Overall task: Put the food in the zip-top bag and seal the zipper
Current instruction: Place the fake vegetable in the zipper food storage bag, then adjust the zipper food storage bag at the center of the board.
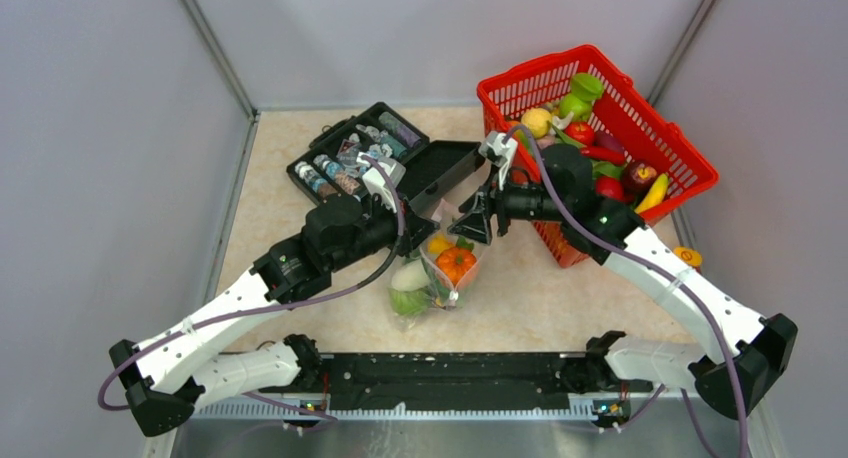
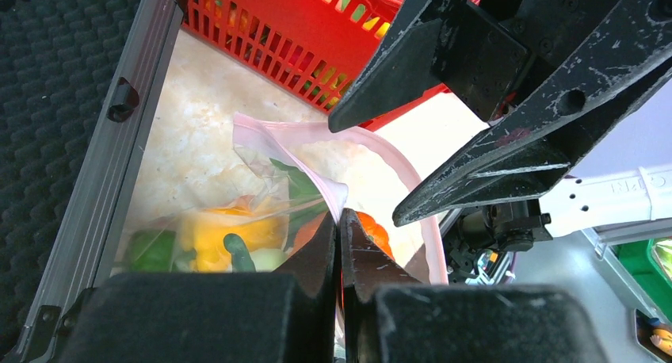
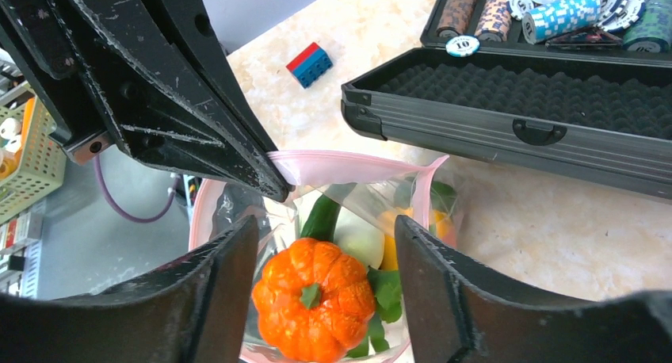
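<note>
The clear zip-top bag (image 1: pixel 437 275) lies at the table's middle, mouth open toward the back. Inside it are an orange pumpkin (image 1: pixel 456 264), a white radish (image 1: pixel 408 277) and a yellow pepper (image 1: pixel 438 244). My left gripper (image 1: pixel 418 234) is shut on the bag's pinkish zipper (image 2: pixel 380 145) rim, as its own view (image 2: pixel 341 218) shows. My right gripper (image 1: pixel 470 224) is open just above the bag's mouth. In the right wrist view its open fingers (image 3: pixel 325 232) stand either side of the orange pumpkin (image 3: pixel 317 299), which lies below them inside the bag. The zipper (image 3: pixel 349 166) is open.
A red mesh basket (image 1: pixel 530 70) with several more toy foods (image 1: pixel 580 103) stands at the back right. An open black case (image 1: pixel 440 168) holding poker chips (image 1: pixel 345 163) lies behind the left gripper. A small orange toy (image 1: pixel 687 255) lies by the right arm. A blue-red brick (image 3: pixel 309 64) is on the table.
</note>
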Available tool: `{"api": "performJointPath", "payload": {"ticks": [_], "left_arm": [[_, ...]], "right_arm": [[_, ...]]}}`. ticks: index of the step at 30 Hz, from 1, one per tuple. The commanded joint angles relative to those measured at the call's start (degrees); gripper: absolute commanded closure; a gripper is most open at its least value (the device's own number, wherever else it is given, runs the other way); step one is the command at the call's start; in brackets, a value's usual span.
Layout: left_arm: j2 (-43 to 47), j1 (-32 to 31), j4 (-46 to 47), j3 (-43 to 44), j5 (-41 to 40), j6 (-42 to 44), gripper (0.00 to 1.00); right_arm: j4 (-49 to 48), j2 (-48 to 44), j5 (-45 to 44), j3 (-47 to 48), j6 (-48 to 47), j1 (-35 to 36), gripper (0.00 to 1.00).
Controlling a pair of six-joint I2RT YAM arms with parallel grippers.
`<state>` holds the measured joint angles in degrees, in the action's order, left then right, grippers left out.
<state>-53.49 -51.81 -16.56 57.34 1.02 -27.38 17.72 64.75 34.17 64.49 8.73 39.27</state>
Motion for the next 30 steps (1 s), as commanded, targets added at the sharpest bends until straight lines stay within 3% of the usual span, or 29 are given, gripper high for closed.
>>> {"api": "performJointPath", "payload": {"ticks": [1, 7, 14, 19, 23, 28, 30], "left_arm": [[1.28, -0.13, 3.39, 1.89, -0.27, -0.24, 1.0], [0.91, -0.13, 3.46, 2.05, -0.24, -0.18, 1.0], [0.24, -0.13, 3.83, 2.15, -1.34, -0.22, 1.0], [-0.01, -0.13, 3.55, 2.25, -1.35, -0.22, 1.0], [0.02, -0.13, 3.21, 2.25, -1.32, -0.24, 1.0], [-0.18, -0.13, 2.9, 1.99, -1.4, -0.31, 1.0], [-0.5, -0.13, 2.62, 2.07, -1.54, -0.31, 1.0]], "right_arm": [[3.66, -3.27, -4.08, 1.5, -3.03, 0.64, 0.4], [7.88, -9.29, -18.51, 0.84, -1.6, 0.64, 0.38], [12.32, -6.26, -20.01, -2.61, 4.17, 0.69, 0.39], [7.89, -2.04, -17.67, -5.49, 9.17, 0.66, 0.45], [7.28, -0.24, -17.83, -5.34, 9.86, 0.66, 0.62], [6.53, -2.36, -18.68, -4.92, 9.46, 0.66, 0.94], [6.26, -3.92, -20.53, -4.67, 9.27, 0.65, 1.0]]}}
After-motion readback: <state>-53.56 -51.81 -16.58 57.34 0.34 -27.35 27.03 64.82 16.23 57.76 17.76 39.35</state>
